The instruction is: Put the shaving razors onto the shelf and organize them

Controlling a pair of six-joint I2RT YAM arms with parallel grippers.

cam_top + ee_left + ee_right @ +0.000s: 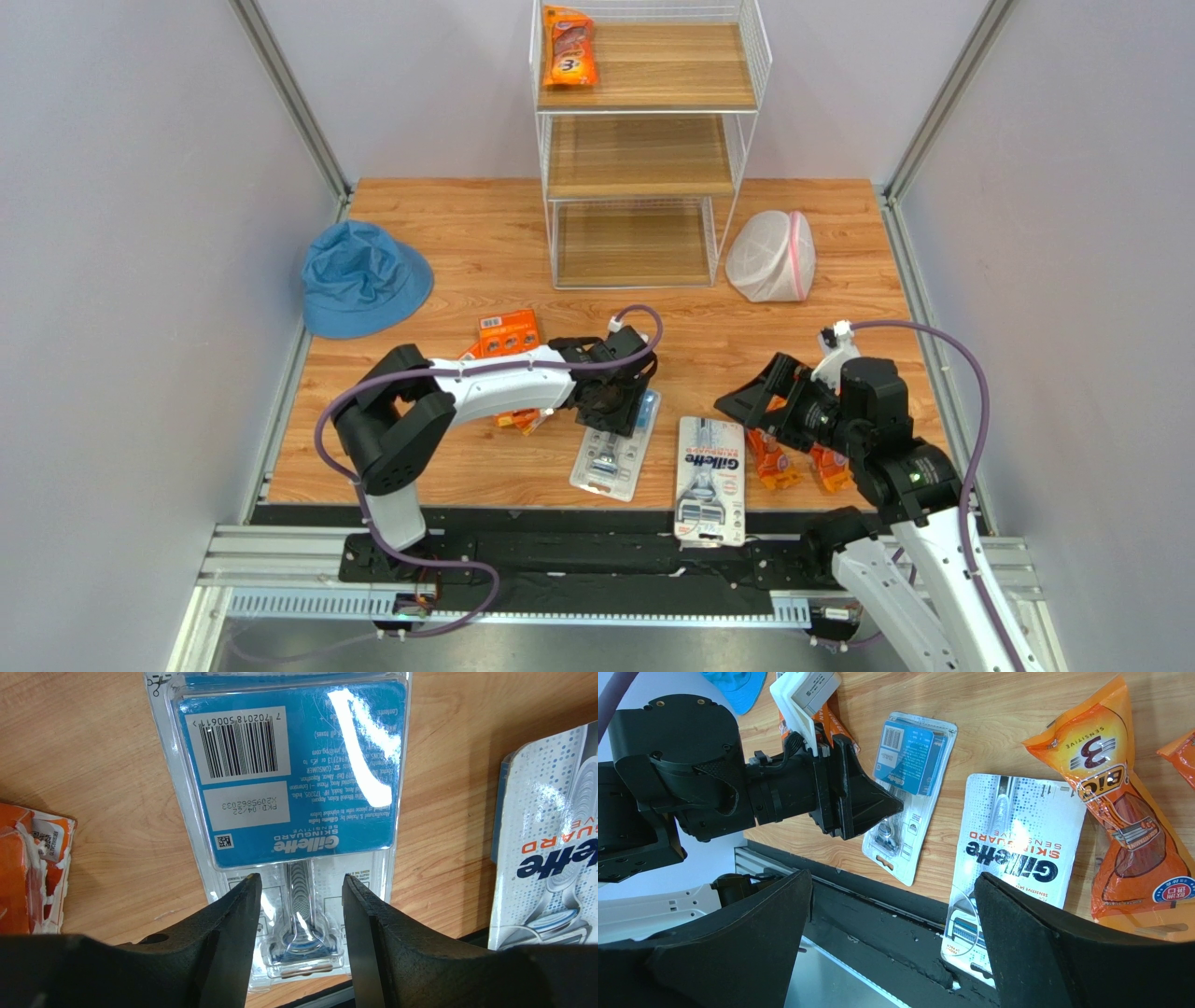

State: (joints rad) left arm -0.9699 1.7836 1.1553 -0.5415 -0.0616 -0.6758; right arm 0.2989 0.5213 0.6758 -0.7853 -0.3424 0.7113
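The left gripper (pixel 300 885) hangs low over the near end of a Gillette Skinguard blister card (pixel 295 763) that lies barcode side up on the wooden table (pixel 91 763). Its jaws stand at a middling gap on either side of the raised bubble over the razor handle, and no pinch shows yet. The step looks like the pickup of this card for the shelf (pixel 643 157). To do it well, the fingers should probably go low enough to catch the card's flat edges or squeeze the bubble squarely. A flat, glossy pack may otherwise slip or pivot as it lifts, and the grip should stay centred so the long card does not droop. The right gripper (pixel 891 882) is spread wide and holds nothing. It hovers above a face-up Skinguard card (pixel 1011 857), with a Bic 3 bag (pixel 1132 812) just beside that card. Only the left wrist view shows how the bubble sits between the fingers. Only the top view shows the shelf at the far side, one orange razor bag (pixel 570 46) on its top board and the two lower boards bare. The right wrist view alone gives the left gripper's side profile against the card.
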